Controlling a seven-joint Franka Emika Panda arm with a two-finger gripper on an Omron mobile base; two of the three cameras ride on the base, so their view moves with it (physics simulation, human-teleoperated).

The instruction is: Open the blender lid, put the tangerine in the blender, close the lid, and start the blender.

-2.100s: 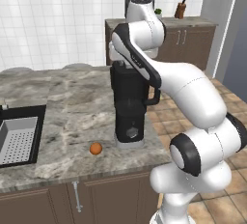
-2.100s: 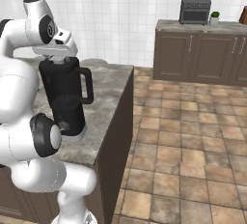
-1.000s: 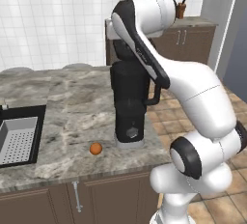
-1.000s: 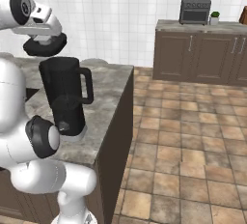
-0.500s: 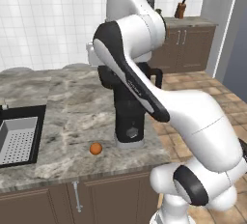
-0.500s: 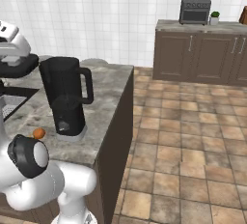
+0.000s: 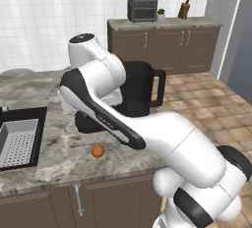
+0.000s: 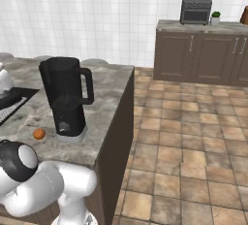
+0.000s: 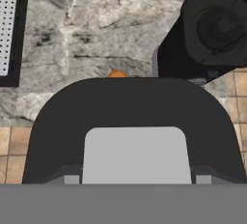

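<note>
Gripper (image 9: pixel 135 179) clamps lid (image 9: pixel 130 121) over counter front edge; careless set-down could knock tangerine (image 7: pixel 98 151) off.

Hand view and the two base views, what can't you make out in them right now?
- Gripper: hand view, the blender lid covers its fingertips, so the grasp is unconfirmed.
- Tangerine: hand view, just a sliver above the lid's rim.
- Blender base and knob: left base view, hidden behind the arm.
- Sink: right base view, cut off by the left edge.

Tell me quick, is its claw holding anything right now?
Gripper: closed on the blender lid, carried over the counter, off the blender.
</note>
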